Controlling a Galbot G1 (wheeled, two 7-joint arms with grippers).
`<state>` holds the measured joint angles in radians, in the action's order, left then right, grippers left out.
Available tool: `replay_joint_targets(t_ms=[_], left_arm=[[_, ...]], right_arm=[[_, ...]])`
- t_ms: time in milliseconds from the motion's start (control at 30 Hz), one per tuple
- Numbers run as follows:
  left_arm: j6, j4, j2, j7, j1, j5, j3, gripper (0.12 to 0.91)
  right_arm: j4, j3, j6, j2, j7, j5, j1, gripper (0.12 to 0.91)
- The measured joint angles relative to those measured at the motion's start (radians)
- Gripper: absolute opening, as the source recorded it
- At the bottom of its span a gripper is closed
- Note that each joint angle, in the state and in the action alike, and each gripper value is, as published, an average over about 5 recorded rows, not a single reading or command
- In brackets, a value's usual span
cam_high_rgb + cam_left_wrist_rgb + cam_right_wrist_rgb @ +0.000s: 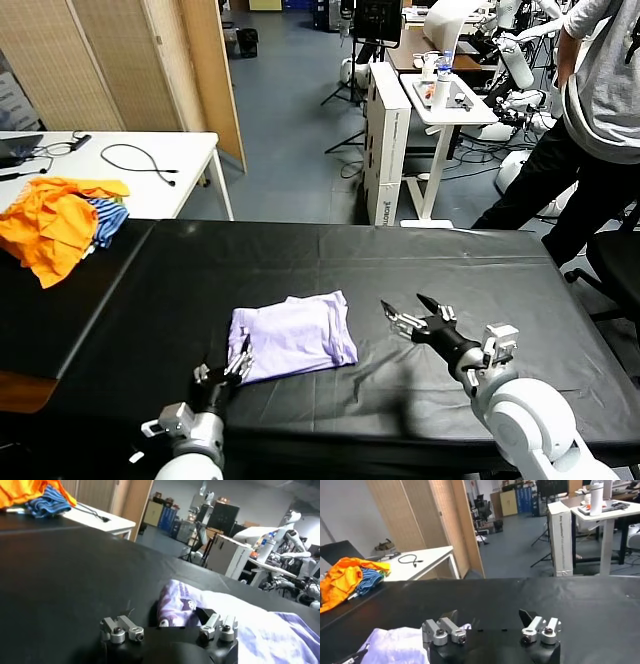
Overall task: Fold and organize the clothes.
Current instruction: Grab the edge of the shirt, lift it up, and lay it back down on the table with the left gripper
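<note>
The pale lavender t-shirt (pixel 292 335) lies folded into a rough rectangle on the black table (pixel 330 260), near the front middle. My left gripper (pixel 240 357) is open at the shirt's near left corner. In the left wrist view the shirt (pixel 260 620) shows a purple printed patch at its edge, which lies between the spread jaws of the left gripper (pixel 167 615). My right gripper (pixel 405 312) is open and empty just right of the shirt, low over the table. In the right wrist view the right gripper (pixel 488 616) faces bare black table, with the shirt (pixel 395 645) off to one side.
A heap of orange and blue-striped garments (pixel 55 225) lies at the table's far left. A white desk with a black cable (pixel 140 160) stands behind it. A person (pixel 600 100) and a white cart (pixel 445 100) stand beyond the far right edge.
</note>
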<state>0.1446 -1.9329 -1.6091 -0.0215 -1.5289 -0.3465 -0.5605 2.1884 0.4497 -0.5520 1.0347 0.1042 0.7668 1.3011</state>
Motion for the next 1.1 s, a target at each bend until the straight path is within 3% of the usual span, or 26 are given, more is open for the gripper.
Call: replay_joint_targets(t_ms=[167,233,500,600,767,867,1100], left_arm=[[-0.005,0.006,0.0,0.01,0.004,-0.033,0.001,0.824],[-0.002,0.005,0.0,0.011,0.005,-0.045,0.002,0.753],[0.037,-0.014,0.0,0.012,0.007,-0.036,-0.004,0.273],[0.056,-0.022,0.0,0.013,0.017,-0.002,-0.014,0.174],[0.088,-0.038,0.005,0.02,0.043,0.032,-0.045,0.178],[0.094,-0.039,0.062,0.031,0.055,0.018,-0.076,0.175],[0.088,-0.018,0.422,0.048,0.05,-0.054,-0.175,0.175]], right_arm=[[-0.006,-0.01,0.002,0.004,0.0,-0.013,-0.005,0.907],[-0.008,-0.014,0.003,0.005,0.0,-0.018,-0.006,0.907],[-0.013,-0.013,0.006,0.008,-0.001,-0.035,-0.003,0.907],[-0.018,-0.001,0.011,0.01,-0.002,-0.056,0.006,0.907],[-0.024,0.011,0.019,0.024,-0.005,-0.085,0.021,0.907],[-0.025,0.012,0.019,0.036,-0.005,-0.095,0.028,0.907],[-0.026,0.013,0.017,0.052,-0.002,-0.104,0.038,0.907]])
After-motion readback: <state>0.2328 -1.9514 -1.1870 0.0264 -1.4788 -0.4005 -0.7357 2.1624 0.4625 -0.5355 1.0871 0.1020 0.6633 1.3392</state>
